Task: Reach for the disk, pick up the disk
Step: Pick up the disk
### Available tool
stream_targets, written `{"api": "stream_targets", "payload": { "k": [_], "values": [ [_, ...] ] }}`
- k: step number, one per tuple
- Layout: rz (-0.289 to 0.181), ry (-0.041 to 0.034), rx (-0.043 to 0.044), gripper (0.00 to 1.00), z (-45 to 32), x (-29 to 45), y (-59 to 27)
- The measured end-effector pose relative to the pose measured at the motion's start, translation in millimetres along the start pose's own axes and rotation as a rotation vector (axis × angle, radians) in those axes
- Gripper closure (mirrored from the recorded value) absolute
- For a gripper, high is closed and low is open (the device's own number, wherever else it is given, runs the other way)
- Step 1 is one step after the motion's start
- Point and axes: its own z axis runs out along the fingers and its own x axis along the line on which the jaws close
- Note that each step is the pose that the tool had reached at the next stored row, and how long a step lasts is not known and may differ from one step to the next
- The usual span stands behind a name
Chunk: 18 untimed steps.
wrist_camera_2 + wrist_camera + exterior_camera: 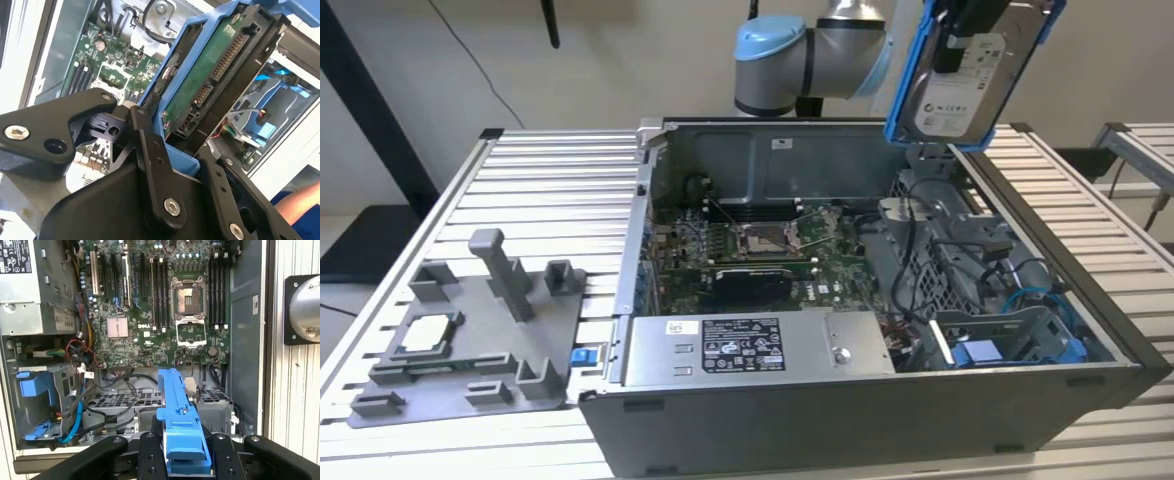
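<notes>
Right, I'm looking at the bench (534, 170), a broad top of pale slatted rails, with the open computer case (881, 420) sitting on it and taking up most of the exterior view's right half. My arm (807, 55) comes in above the case's far wall. By my reading the pick is as good as done: the disk (967, 75) hangs with its lower end about level with the case's rim, label facing the camera, blue carrier rails around it, clear of everything below. In the second wrist view the pincer (172, 150) is closed on the disk (210, 85), its black fingers (150, 165) pressing the blue rail on either side, connector edge and green board facing the wrist camera. In the first wrist view I see the blue rail (180, 415) edge-on, clamped between the black links, with the motherboard (160, 305) far beneath it. So reach and grasp look finished, and what's left, as I judge it, is little more than holding it steady.

Inside the case sit the power supply (754, 345), a tangle of cables, and a blue bracket (981, 355) fixed in the drive bay near the exterior view's right. On the bench, toward the exterior view's left, lies a grey tray (467, 340) carrying a small square silver chip (427, 335). A plain pale wall stands behind. Part of a person's arm (300, 202) shows in the second wrist view, beside the case.
</notes>
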Motion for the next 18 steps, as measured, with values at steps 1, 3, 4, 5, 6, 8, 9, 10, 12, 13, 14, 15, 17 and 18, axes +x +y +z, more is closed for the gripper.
{"api": "stream_targets", "payload": {
  "k": [1,3,4,5,6,8,9,10,12,13,14,15,17,18],
  "values": [
    [0.000,0.0000,0.0001,1.00,0.0,0.0,-0.1],
    [0.000,-0.0002,0.0000,1.00,0.1,0.0,-0.4],
    [0.000,-0.0002,0.0000,1.00,0.1,0.0,-0.4],
    [0.000,-0.0002,0.0000,1.00,0.2,0.0,-0.5],
    [0.000,-0.0004,0.0000,1.00,0.2,0.3,-0.7],
    [0.000,-0.0002,0.0000,1.00,0.1,1.6,-1.4],
    [0.000,-0.0002,0.0000,1.00,0.1,3.0,-1.9],
    [0.000,-0.0002,-0.0003,1.00,0.1,4.9,-2.6],
    [0.000,-0.0002,-0.0007,1.00,0.0,9.1,-3.7],
    [0.000,-0.0001,-0.0008,1.00,-0.1,11.4,-4.1],
    [0.000,0.0000,-0.0010,1.00,-0.2,14.4,-4.6],
    [0.000,0.0000,-0.0013,1.00,-0.2,16.8,-5.2],
    [0.000,-0.0001,-0.0019,1.00,-0.3,22.7,-6.5],
    [0.000,0.0000,-0.0021,1.00,-0.4,25.1,-7.1]
  ]
}}
